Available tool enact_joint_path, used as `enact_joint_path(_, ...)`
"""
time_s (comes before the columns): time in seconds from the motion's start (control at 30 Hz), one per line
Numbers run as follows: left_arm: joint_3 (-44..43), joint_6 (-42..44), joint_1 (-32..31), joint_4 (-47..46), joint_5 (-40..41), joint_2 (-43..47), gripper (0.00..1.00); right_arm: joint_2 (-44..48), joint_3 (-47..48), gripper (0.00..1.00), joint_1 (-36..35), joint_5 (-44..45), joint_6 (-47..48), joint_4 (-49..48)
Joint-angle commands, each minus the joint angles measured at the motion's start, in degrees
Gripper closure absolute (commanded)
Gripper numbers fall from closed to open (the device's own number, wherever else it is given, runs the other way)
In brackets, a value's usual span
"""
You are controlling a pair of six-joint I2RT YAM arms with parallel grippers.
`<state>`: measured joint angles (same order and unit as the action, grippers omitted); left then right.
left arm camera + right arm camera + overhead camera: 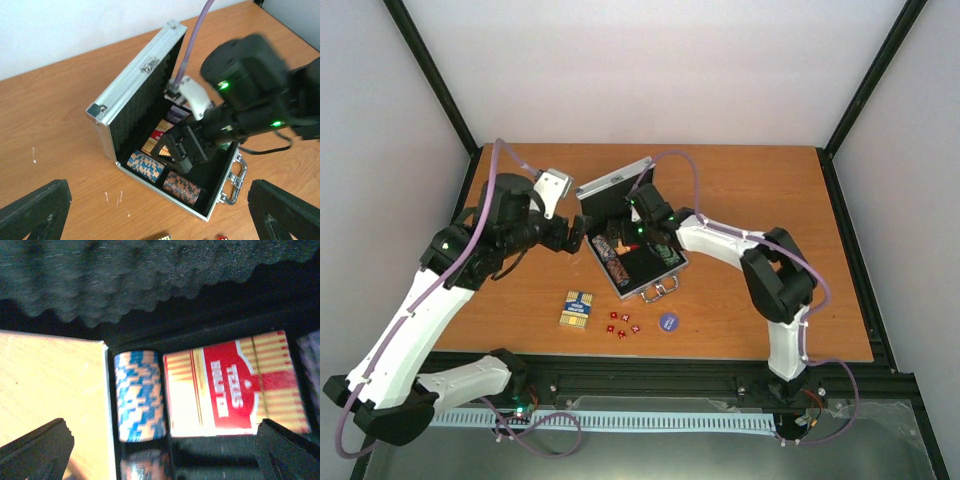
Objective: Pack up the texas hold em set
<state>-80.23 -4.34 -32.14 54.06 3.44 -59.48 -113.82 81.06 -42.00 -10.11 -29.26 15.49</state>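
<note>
While R tool [162, 435] hangs spread inside case [102, 116], L tool [577, 237] hovers spread beside its left rim

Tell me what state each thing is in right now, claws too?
Case: open, lid raised.
Red card box: flat inside case.
Blue chip stack: on its side inside case.
Blue-yellow pack: on table, outside case.
Dice: loose on table.
Blue disc: on table.
Left claw: open, empty.
Right claw: open, empty, inside case.

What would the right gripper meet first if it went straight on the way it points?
Probably the red card box in the open case, or the blue chip stack beside it; depth is unclear.
</note>
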Motion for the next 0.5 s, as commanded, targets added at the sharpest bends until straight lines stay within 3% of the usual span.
enact_joint_path(0.0, 1.14, -1.67, 0.25, 4.61, -2.20, -2.27, 0.00, 8.82, -3.08, 0.00, -0.89, 4.41, -0.22, 8.06)
enact_joint_path(0.27, 13.58, -8.27, 0.24, 3.74, -13.21, -4.25, 0.01, 16.75, -4.58, 0.00, 0.87, 10.02, 3.02, 21.56)
enact_joint_path(0.47, 18.96, -14.75, -0.20, 1.62, -15.27, -9.23, 0.00, 21.50, -9.41, 0.00, 8.98, 6.85, 6.56, 23.11)
